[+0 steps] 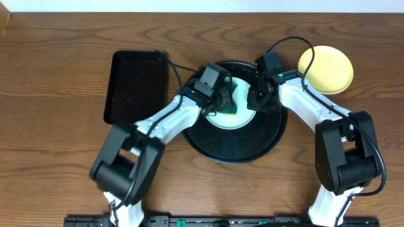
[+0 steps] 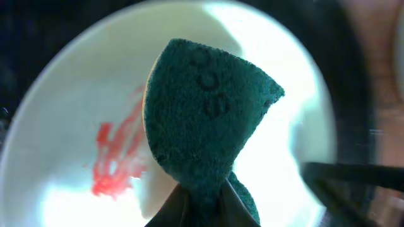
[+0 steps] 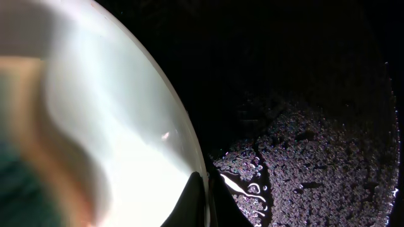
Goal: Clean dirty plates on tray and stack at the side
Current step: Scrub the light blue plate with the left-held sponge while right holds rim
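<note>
Both arms angle inward, left end effector and right end effector clamped.

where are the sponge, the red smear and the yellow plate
sponge point(image 2: 202, 113), left wrist view, middle of green face
red smear point(image 2: 112, 165), left wrist view, its thickest streak
yellow plate point(image 1: 326, 69), overhead view, its centre

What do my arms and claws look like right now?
The left arm and right arm have white links between bulky black joints. The left claw and right claw are black; a thin black cable loops from each wrist.
</note>
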You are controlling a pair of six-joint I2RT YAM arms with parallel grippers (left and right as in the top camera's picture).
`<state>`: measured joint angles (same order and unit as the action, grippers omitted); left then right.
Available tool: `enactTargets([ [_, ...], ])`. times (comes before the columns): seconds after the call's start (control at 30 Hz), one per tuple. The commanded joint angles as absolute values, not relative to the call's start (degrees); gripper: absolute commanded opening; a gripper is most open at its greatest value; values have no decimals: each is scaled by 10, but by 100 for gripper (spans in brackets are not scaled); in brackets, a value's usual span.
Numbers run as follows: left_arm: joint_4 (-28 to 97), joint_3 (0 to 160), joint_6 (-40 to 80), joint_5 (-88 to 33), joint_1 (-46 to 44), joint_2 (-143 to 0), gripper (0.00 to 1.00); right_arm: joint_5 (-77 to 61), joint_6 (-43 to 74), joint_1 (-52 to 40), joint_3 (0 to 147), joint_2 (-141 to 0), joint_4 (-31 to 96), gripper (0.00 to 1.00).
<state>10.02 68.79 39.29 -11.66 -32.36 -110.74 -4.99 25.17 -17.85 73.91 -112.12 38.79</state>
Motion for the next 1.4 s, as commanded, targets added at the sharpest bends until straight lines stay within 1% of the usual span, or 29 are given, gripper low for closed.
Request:
enactTargets([
  [0.0, 92, 687, 425, -113, -322, -1133, 8, -46, 250, -181, 740, -1129, 390, 1],
  [0.13, 76, 687, 420, -107, -322, -1163, 8, -45, 250, -181, 740, -1129, 390, 1],
  [0.27, 81, 687, 383, -57, -321, -1173, 8, -45, 250, -181, 740, -1129, 390, 1],
  [0.47, 111, 687, 376, 126, -321, -1166, 8, -45, 250, -180, 740, -1129, 392, 1],
  [0.63, 112, 696, 310, 271, -321, -1139, 8, -45, 249, -180, 740, -1129, 397, 1],
  [0.73, 98, 701, 280, 321, -321, -1114, 8, -45, 248, -180, 740, -1129, 397, 1],
  [0.83, 65, 701, 244, 324, -321, -1085, 8, -45, 248, -180, 740, -1129, 397, 1],
  [0.9, 54, 701, 242, 320, -322, -1070, 8, -45, 248, -180, 740, -1129, 399, 1],
  [1.0, 50, 701, 243, 273, -322, -1050, 8, -45, 248, -180, 740, -1129, 401, 1],
  [1.1, 51, 701, 245, 139, -322, -1043, 8, -45, 248, -180, 740, -1129, 401, 1],
  [1.23, 55, 696, 320, -78, -322, -1049, 8, -45, 248, -180, 740, -1129, 399, 1],
  [1.3, 55, 694, 352, -149, -324, -1057, 8, -45, 248, -180, 740, -1129, 399, 1],
  [1.37, 58, 693, 359, -181, -327, -1069, 8, -45, 248, -180, 740, -1129, 399, 1],
])
